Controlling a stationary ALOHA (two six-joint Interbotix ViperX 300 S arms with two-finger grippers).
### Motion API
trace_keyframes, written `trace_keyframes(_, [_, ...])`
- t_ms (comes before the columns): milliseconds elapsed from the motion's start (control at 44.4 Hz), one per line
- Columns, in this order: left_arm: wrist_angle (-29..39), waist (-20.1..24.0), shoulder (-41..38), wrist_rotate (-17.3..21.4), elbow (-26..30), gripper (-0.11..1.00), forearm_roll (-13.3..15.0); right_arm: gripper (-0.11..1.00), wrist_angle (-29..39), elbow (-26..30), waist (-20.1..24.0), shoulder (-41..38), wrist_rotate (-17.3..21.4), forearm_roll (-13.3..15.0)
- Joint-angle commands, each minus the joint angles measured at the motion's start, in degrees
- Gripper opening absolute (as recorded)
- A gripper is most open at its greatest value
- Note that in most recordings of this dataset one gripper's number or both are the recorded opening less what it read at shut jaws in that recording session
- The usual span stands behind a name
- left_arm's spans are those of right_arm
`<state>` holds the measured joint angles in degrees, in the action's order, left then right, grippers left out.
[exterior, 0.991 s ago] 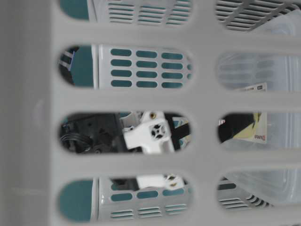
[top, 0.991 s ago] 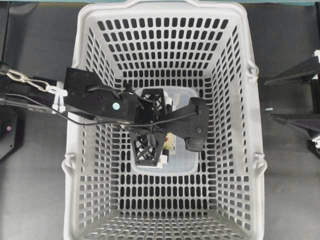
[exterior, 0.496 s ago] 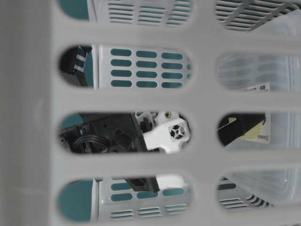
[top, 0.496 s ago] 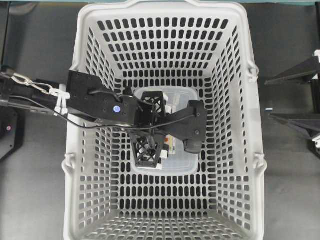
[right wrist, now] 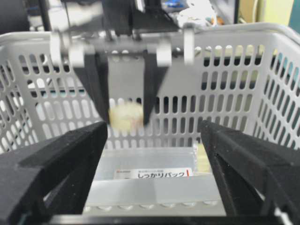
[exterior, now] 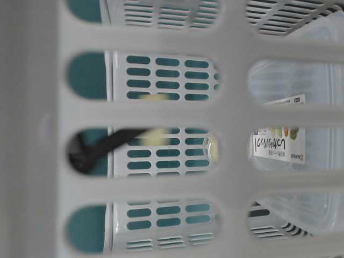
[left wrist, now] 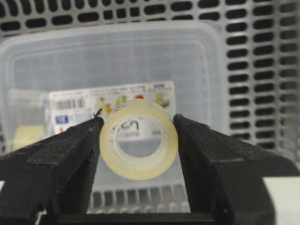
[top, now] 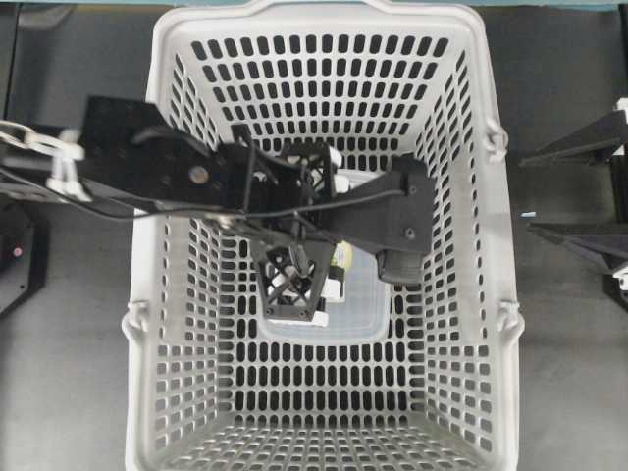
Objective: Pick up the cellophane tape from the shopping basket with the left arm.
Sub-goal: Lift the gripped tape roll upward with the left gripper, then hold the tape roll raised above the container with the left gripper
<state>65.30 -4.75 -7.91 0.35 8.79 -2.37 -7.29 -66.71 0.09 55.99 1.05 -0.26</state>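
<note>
Fingers [left wrist: 61,164] of the left arm [top: 186,182], black and foam-padded, pinch the tape [left wrist: 138,138], a pale-yellow translucent ring, above a clear box [left wrist: 206,70] in the slotted grey basket [top: 471,294]. Since a second ago the arm has risen. Right fingers [right wrist: 61,159] stand wide.

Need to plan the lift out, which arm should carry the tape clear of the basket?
Left. Its gripper already clamps the tape roll above the clear box; the right gripper is open, outside the basket.
</note>
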Motion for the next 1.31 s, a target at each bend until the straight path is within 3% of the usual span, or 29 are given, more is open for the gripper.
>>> trace_keyframes(0, [4.2, -0.4, 1.8, 0.0, 6.2, 0.50, -0.2, 0.78, -0.7, 1.3, 0.0, -0.3, 0.0, -0.1])
trace_keyframes(203, [9.5, -0.4, 0.4, 0.0, 11.4, 0.50, -0.2, 0.78, -0.7, 1.2, 0.0, -0.2, 0.0, -0.2])
trace_keyframes(1284, [10.3, -0.5, 0.2, -0.1, 10.5, 0.50, -0.2, 0.78, -1.2, 1.2, 0.6, -0.2, 0.0, -0.1])
